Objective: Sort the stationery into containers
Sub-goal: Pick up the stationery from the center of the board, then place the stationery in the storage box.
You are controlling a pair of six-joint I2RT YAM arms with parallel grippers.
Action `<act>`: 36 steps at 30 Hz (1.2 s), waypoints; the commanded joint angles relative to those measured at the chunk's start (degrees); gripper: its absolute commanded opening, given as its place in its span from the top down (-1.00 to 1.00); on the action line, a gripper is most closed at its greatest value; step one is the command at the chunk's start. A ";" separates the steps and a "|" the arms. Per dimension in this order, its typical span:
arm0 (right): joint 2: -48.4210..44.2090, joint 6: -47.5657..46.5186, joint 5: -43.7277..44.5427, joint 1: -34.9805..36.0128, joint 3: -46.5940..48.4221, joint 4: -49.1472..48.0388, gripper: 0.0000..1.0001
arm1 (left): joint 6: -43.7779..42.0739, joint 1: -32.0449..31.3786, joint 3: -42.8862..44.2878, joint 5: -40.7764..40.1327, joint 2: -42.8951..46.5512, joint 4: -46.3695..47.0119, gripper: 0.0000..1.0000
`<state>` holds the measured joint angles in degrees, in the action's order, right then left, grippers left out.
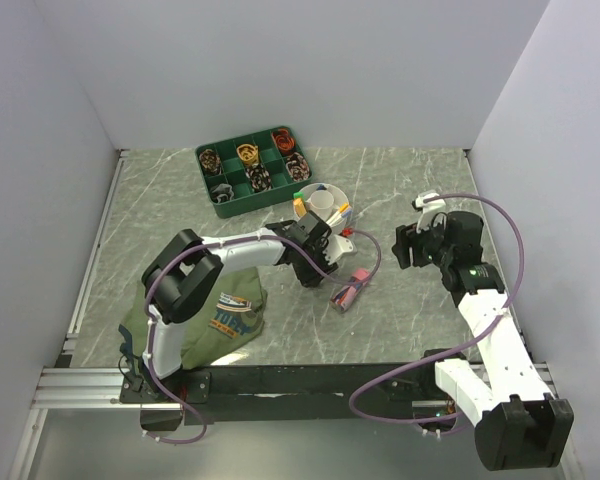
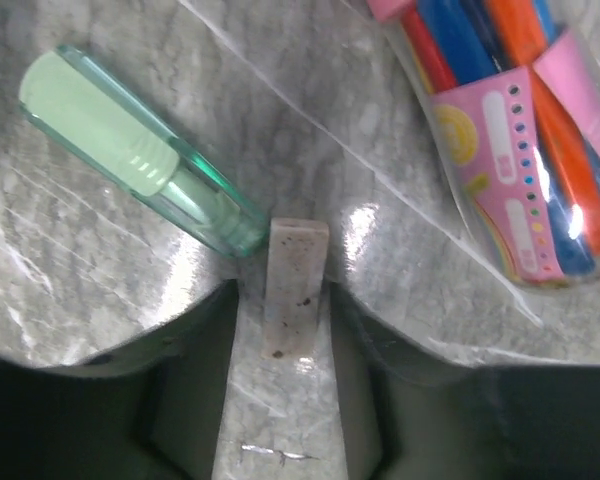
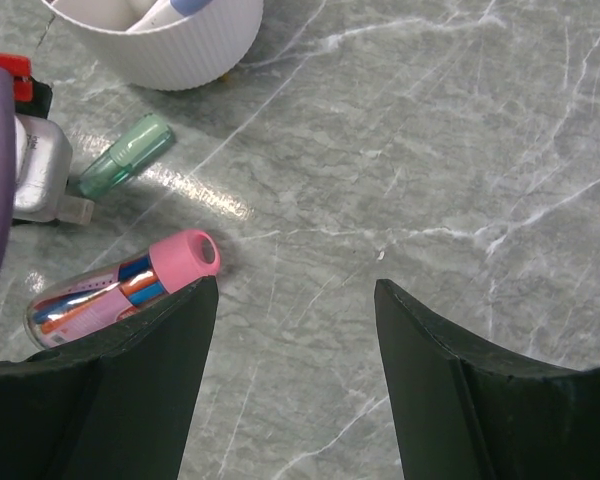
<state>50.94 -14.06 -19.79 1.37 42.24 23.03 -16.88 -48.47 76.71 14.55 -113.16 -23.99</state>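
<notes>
A translucent green highlighter point(image 2: 130, 150) lies on the marble table just ahead of my left gripper point(image 2: 283, 300). A small beige block point(image 2: 295, 285) rests on the table between the left fingers, with a gap on each side; that gripper is open. To its right lies a clear tube with a pink label and cap point(image 2: 520, 170), packed with orange and blue pens. The white cup point(image 1: 330, 188) stands just behind the left gripper point(image 1: 315, 268) and holds a few pens. My right gripper point(image 3: 292, 288) hangs open over bare table, the pink-capped tube point(image 3: 110, 295) beside its left finger.
A green compartment tray point(image 1: 212, 200) of coiled items sits at the back, left of the cup. A folded olive shirt point(image 1: 225, 315) lies at the near left by the left arm's base. White walls close in the table on three sides.
</notes>
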 commanded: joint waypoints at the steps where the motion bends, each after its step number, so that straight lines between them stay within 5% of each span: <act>1: -0.49 -0.35 0.28 0.30 -0.93 -2.20 -0.43 | -0.52 -0.05 0.81 1.87 -1.36 -0.35 0.51; 4: -0.66 -0.70 0.54 0.22 -1.37 -2.20 -0.43 | -2.62 0.13 1.16 5.83 1.53 -3.51 0.91; 11: -0.14 0.35 0.37 0.30 -3.13 -4.65 -0.44 | -9.65 4.43 16.49 21.73 9.28 -18.63 0.95; 15: 0.39 1.93 0.63 0.30 -3.83 -7.11 -0.44 | -5.02 9.35 28.47 28.95 5.52 -16.28 0.94; 21: 0.83 2.55 1.60 0.22 -3.13 -8.08 -0.44 | -1.67 12.26 43.43 26.68 -5.03 -9.96 0.92; 26: 0.74 2.37 2.39 0.22 -3.48 -7.91 -0.44 | 0.80 12.43 44.31 23.69 -8.73 1.12 0.88; 36: 0.57 2.64 2.74 0.04 -4.18 -8.09 -0.44 | 0.98 12.61 48.71 19.47 -17.09 6.14 0.72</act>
<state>51.81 -11.64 -17.80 1.37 38.81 17.15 -16.36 -35.94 120.92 35.40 -130.26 -23.16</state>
